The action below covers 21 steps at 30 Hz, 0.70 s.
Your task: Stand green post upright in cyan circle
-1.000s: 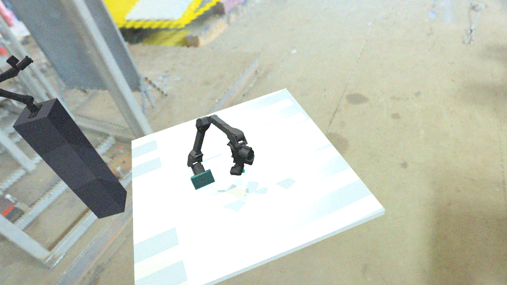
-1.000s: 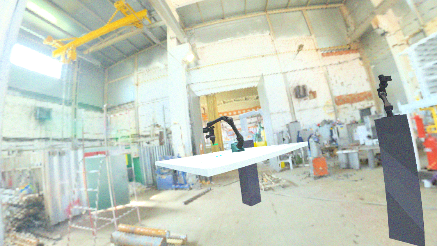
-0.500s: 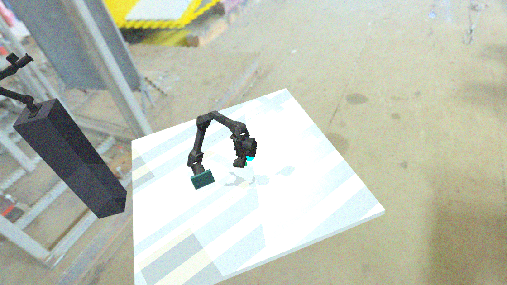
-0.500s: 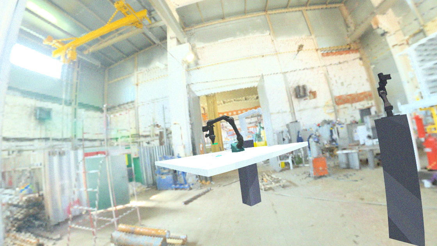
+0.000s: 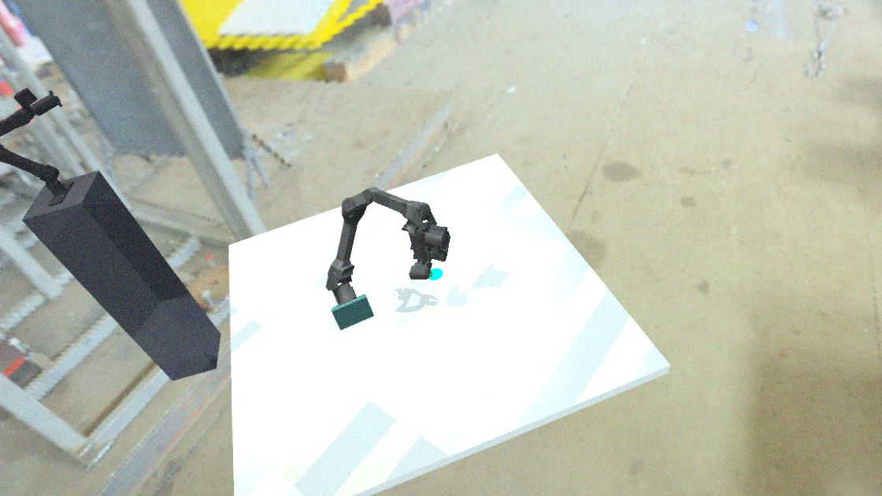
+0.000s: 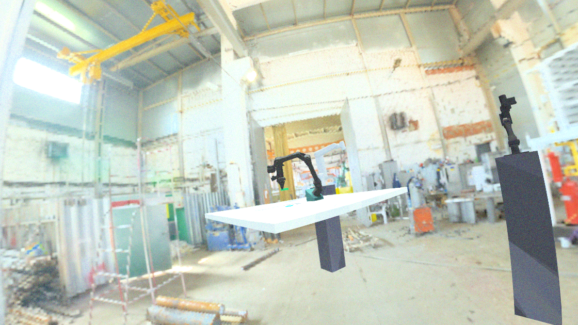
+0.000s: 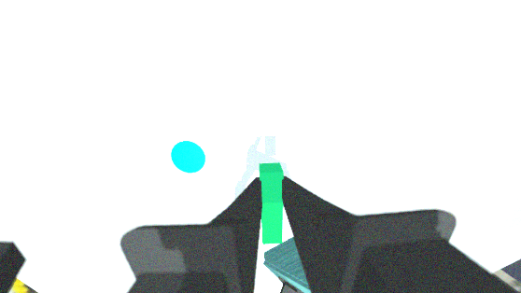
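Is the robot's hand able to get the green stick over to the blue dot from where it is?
Probably yes. The hand is shut on the green post, and the cyan circle lies close by on the white table with nothing visible between them.

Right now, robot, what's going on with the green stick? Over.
Gripper shut on green stick, held above the table. Blue circle off to one side, not reached. Nothing in the way.

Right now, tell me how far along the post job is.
Done: the green post is picked up, clamped in the gripper above the table. In hand: carrying it toward the cyan circle, which lies off to the side in the wrist view. Left: lower it upright inside the circle, release, withdraw.
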{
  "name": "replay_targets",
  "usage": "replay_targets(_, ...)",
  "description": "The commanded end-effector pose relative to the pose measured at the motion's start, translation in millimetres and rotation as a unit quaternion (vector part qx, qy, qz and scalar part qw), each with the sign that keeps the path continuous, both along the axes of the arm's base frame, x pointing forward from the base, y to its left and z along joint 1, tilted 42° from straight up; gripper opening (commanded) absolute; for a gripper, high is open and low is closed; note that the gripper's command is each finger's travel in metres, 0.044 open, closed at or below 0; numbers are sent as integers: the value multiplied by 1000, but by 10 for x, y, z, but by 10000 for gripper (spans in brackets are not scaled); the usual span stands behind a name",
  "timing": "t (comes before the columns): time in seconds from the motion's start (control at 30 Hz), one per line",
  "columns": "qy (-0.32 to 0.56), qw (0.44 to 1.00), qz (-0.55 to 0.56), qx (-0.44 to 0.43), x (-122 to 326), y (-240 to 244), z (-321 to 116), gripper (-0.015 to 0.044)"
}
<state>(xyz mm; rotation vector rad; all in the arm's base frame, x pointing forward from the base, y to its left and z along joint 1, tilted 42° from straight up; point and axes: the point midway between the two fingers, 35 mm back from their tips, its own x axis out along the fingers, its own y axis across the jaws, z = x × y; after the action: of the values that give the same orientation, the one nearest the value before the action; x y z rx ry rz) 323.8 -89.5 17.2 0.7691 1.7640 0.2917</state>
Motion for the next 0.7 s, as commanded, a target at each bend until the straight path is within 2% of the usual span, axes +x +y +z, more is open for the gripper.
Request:
replay_targets(0.0, -10, 1000, 0, -2, 64, 68, 125, 23)
replay_targets(0.67, -23, 1000, 16, 6, 202, 546, 536, 23)
